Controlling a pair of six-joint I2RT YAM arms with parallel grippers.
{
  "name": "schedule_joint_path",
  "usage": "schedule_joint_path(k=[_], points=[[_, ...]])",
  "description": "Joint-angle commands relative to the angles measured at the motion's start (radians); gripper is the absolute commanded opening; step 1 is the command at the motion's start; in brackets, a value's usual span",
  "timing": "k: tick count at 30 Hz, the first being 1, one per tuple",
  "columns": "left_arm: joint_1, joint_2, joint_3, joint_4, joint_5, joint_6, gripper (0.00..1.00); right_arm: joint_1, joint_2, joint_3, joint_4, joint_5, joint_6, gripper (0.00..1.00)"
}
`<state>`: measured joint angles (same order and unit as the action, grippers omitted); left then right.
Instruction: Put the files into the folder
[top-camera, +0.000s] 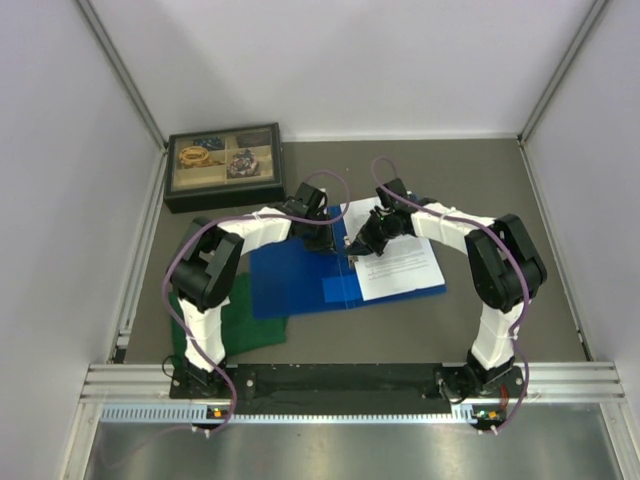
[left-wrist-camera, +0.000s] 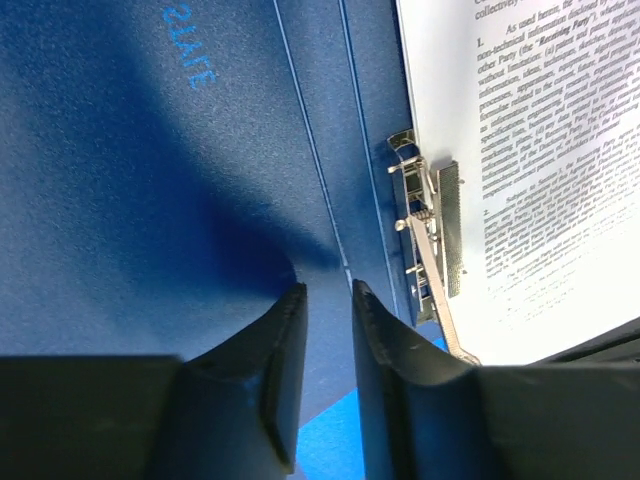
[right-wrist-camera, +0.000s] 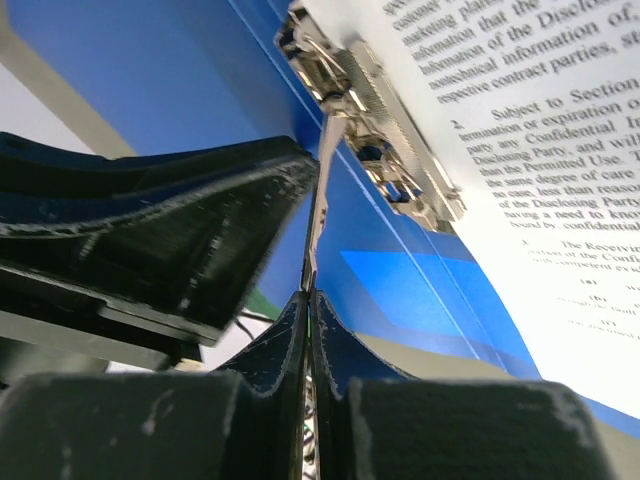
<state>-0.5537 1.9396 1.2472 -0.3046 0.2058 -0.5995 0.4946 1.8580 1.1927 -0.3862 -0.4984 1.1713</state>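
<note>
Mid-frame, the right gripper (right-wrist-camera: 310, 300) pinches tight the metal lever (right-wrist-camera: 320, 210) of the folder (top-camera: 290, 280); the left gripper (left-wrist-camera: 328, 295), narrowly parted, holds nothing.

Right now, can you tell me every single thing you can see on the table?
folder: 1, blue, lying open mid-table
files: a stack, number unclear, white with black print, on the folder's right half
metal clip: 1, silver, along the folder's spine beside the files
cloth: 1, green, near-left, by the folder's corner
box: 1, black with compartments, far-left
table: 1, grey
left gripper: 1, black, open over the folder's left half
right gripper: 1, black, shut on the metal clip's lever
</note>
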Motion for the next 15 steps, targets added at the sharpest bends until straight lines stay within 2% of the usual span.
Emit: schedule_joint_path(k=[1, 6, 15], points=[[0.011, 0.071, 0.011, -0.103, -0.020, 0.073, 0.28, -0.002, -0.034, -0.025, -0.028, 0.061, -0.053, 0.00], [0.011, 0.111, 0.041, -0.142, -0.011, 0.107, 0.19, -0.013, -0.017, -0.013, -0.062, 0.084, -0.117, 0.00], [0.012, 0.121, 0.040, -0.154, -0.013, 0.125, 0.15, -0.027, -0.003, 0.010, -0.144, 0.162, -0.228, 0.00]])
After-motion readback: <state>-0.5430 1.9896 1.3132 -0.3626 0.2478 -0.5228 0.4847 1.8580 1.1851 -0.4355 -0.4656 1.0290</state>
